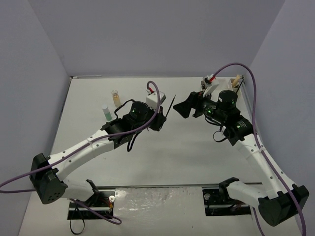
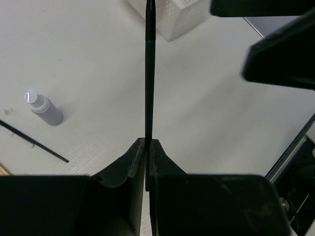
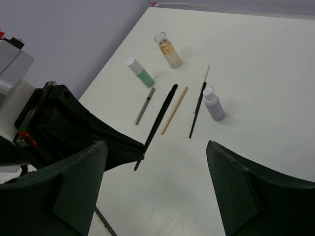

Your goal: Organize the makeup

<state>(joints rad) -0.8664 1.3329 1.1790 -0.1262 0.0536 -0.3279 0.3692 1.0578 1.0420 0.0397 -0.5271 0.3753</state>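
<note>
My left gripper (image 2: 147, 143) is shut on a thin black pencil (image 2: 149, 73), held above the table; it also shows in the top view (image 1: 170, 105) and the right wrist view (image 3: 160, 120). My right gripper (image 3: 162, 196) is open and empty, facing the left gripper (image 1: 161, 118) from the right (image 1: 184, 109). On the table lie an amber bottle (image 3: 170, 53), a green bottle (image 3: 140, 73), a grey pencil (image 3: 145, 105), a tan stick (image 3: 174, 110), a thin black brush (image 3: 198, 110) and a grey-purple bottle (image 3: 213, 104). In the top view only the amber (image 1: 115, 97) and green (image 1: 106, 112) bottles show; my left arm hides the rest.
A white perforated box (image 2: 172, 17) stands just beyond the pencil tip. In the top view it sits at the back right (image 1: 231, 83), near the right wall. Purple cables loop over both arms.
</note>
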